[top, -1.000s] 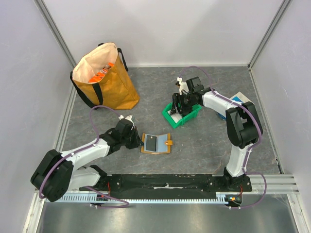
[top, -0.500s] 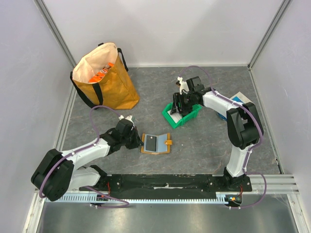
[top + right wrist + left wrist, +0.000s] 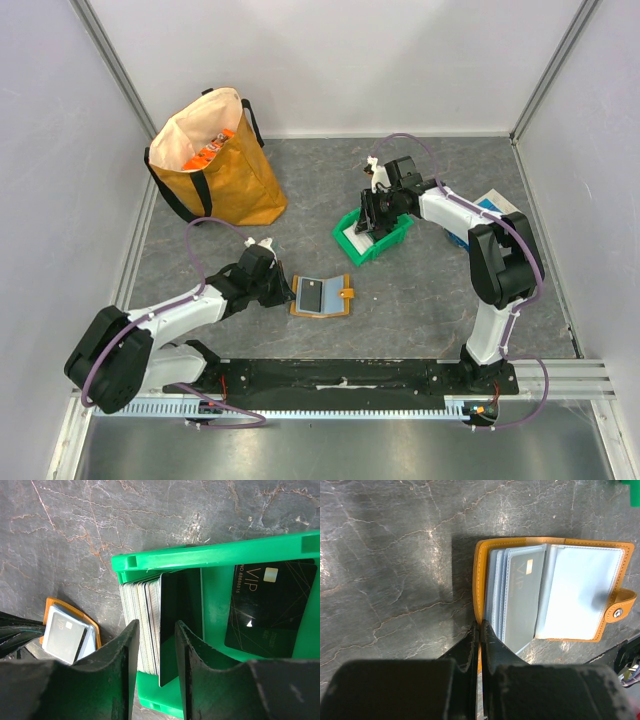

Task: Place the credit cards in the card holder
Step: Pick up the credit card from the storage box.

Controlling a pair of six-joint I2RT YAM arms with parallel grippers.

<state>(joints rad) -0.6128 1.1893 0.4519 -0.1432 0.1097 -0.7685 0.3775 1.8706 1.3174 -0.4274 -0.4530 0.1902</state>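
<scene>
The orange card holder (image 3: 322, 297) lies open on the grey table, a grey card (image 3: 522, 595) in one of its clear sleeves. My left gripper (image 3: 481, 627) is shut on the holder's left cover edge (image 3: 478, 585). My right gripper (image 3: 156, 625) hangs over the green bin (image 3: 210, 555), jaws part open. Its fingers straddle the end of a stack of credit cards (image 3: 142, 610) standing on edge, with a black card (image 3: 182, 605) outermost. Daylight shows between that card and the right finger. Another black card (image 3: 267, 605) lies flat in the bin.
A big orange-yellow tote bag (image 3: 215, 160) stands at the back left. A blue-and-white flat box (image 3: 492, 203) lies by the right arm. The card holder (image 3: 70, 635) also shows at the lower left of the right wrist view.
The right gripper's jaws have narrowed over the card stack in the bin. The left gripper and the card holder have not moved.
</scene>
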